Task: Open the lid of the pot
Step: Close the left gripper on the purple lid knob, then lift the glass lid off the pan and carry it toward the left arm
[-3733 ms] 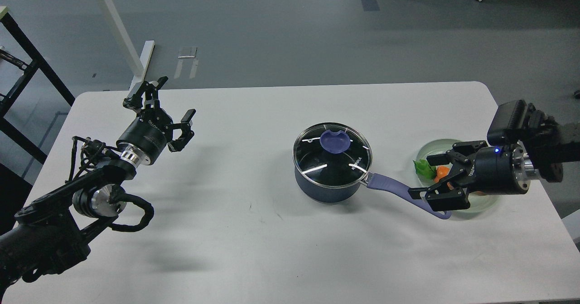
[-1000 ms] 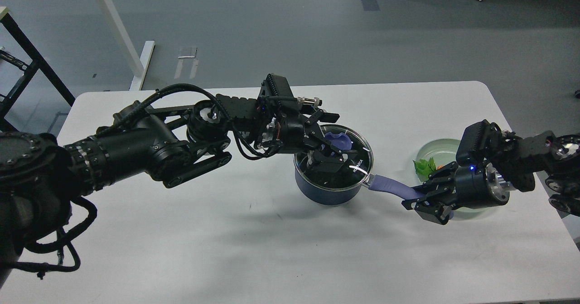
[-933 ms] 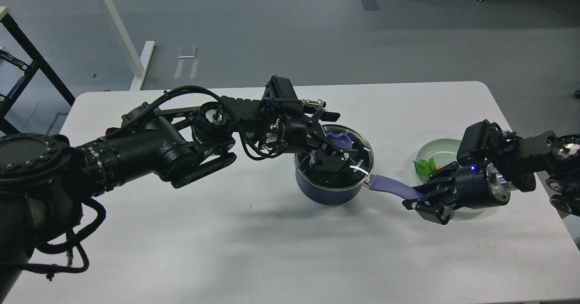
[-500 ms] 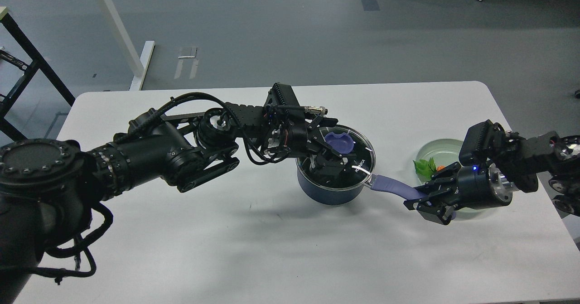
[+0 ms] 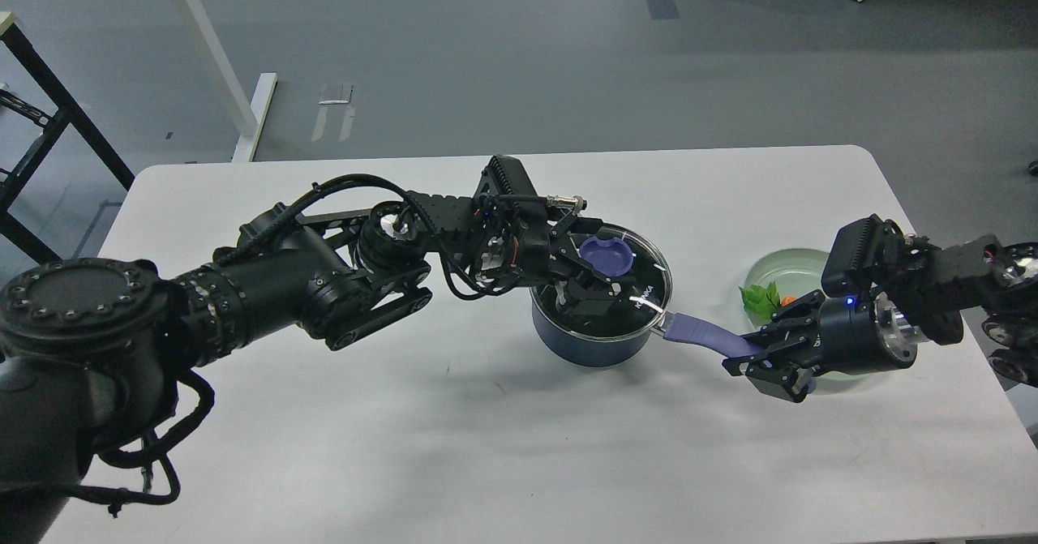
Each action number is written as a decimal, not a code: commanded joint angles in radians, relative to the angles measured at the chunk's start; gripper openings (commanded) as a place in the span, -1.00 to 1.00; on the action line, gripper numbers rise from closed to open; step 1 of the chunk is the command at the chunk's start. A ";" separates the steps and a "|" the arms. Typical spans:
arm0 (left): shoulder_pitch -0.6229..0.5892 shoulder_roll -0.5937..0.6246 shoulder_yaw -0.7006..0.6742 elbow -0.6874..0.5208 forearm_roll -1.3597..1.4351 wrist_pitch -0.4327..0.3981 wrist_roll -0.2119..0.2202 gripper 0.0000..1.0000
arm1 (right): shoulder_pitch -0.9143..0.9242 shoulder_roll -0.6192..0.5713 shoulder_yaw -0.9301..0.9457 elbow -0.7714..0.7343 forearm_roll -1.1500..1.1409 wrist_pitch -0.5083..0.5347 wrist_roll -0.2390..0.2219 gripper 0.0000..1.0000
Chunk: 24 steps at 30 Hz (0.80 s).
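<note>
Lid [image 5: 628, 278] covers pot [image 5: 588, 341]; left jaws around its knob, right jaws clamp handle [image 5: 701, 335].

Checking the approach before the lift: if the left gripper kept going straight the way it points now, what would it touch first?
Most likely the lid, at or just beside its purple knob. The left gripper already hangs over the glass, pointing right and down; its height above the glass is unclear.

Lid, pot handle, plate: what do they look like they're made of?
Lid: clear glass by the look, since the pot's dark inside shows through and it glints; thin shiny rim, probably steel.
Pot handle: matte periwinkle, likely silicone or soft plastic; no shine.
Plate: pale green, translucent-looking, glass or plastic; can't tell which.
</note>
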 commanded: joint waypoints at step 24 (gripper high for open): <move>0.003 0.630 -0.001 -0.455 -0.049 0.039 0.000 -0.33 | 0.002 -0.003 0.002 0.000 0.000 -0.003 0.000 -0.34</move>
